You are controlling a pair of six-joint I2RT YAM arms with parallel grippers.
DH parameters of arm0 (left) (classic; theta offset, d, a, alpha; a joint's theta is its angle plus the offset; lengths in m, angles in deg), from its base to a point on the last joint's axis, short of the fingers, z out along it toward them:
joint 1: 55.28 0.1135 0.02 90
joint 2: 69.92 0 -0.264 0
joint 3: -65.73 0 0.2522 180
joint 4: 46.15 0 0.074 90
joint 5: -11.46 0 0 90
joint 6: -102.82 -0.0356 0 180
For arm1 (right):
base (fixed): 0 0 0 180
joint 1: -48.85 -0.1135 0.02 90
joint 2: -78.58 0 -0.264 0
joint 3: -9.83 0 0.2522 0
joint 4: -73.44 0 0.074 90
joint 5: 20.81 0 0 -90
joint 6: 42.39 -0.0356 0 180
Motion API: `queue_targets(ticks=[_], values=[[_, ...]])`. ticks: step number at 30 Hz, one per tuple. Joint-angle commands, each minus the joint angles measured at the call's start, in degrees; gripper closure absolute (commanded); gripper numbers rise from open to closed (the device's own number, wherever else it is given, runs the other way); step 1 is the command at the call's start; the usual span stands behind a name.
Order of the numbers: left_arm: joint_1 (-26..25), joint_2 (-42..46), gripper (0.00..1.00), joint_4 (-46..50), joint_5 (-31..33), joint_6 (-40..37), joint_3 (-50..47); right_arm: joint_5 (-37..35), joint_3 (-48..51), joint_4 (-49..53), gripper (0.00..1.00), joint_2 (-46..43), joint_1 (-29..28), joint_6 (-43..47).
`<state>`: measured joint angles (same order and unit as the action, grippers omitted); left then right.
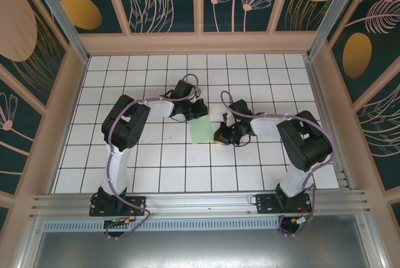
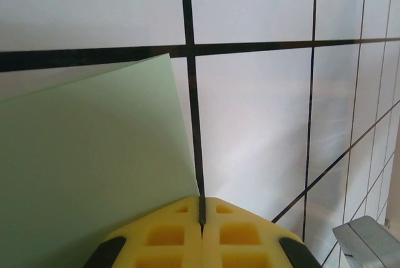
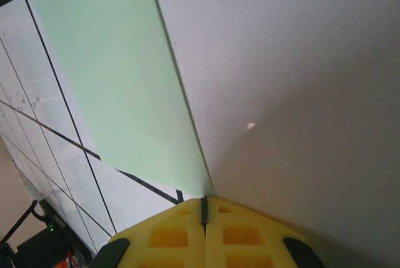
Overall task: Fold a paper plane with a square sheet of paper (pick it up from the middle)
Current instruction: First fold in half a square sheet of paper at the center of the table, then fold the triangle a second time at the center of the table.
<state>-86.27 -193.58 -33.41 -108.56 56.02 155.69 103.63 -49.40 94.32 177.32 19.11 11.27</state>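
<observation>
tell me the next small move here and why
Probably draw the shut right gripper along the long edge of the square sheet of paper, which looks like a fold, to sharpen it, with the shut left gripper holding down the sheet's corner. Both grippers meet the sheet's edge at their tips, and it lies as a broad patch, not yet a dart.

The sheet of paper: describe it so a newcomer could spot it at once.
On the white gridded table, look at the middle, between the left gripper and the right gripper. The sheet of paper is there: a plain patch, the one pale mint-green thing against the white, black-lined surface.
</observation>
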Motion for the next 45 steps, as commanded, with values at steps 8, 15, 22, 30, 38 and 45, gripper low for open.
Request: queue_targets(ticks=[8, 15, 22, 30, 38, 45], values=[[2.3, 8.0, 0.54, 4.0, 4.1, -0.6, 3.3, -10.2, -6.9, 1.4, 1.0, -5.5, 1.6, 0.5], [6.9, 19.0, 0.33, 1.9, 11.7, 3.6, -8.6, -12.3, -18.7, 0.0, 0.85, 7.0, 1.2, 2.6], [8.1, 25.1, 0.18, 1.9, 13.5, 5.6, -16.9, -11.2, -30.3, 0.4, 0.83, 18.6, 1.0, 2.1], [8.1, 27.5, 0.09, -0.2, 7.8, 7.8, -21.8, -13.9, -34.3, 4.1, 0.82, 24.3, 1.2, 0.3], [5.5, 28.9, 0.07, -2.6, 1.8, 13.7, -27.1, -19.4, -30.5, 7.0, 0.82, 24.5, 2.7, -5.8], [0.6, 28.9, 0.18, -4.0, 0.0, 18.9, -30.4, -19.4, -28.9, 6.8, 0.83, 24.9, 2.8, -7.2]])
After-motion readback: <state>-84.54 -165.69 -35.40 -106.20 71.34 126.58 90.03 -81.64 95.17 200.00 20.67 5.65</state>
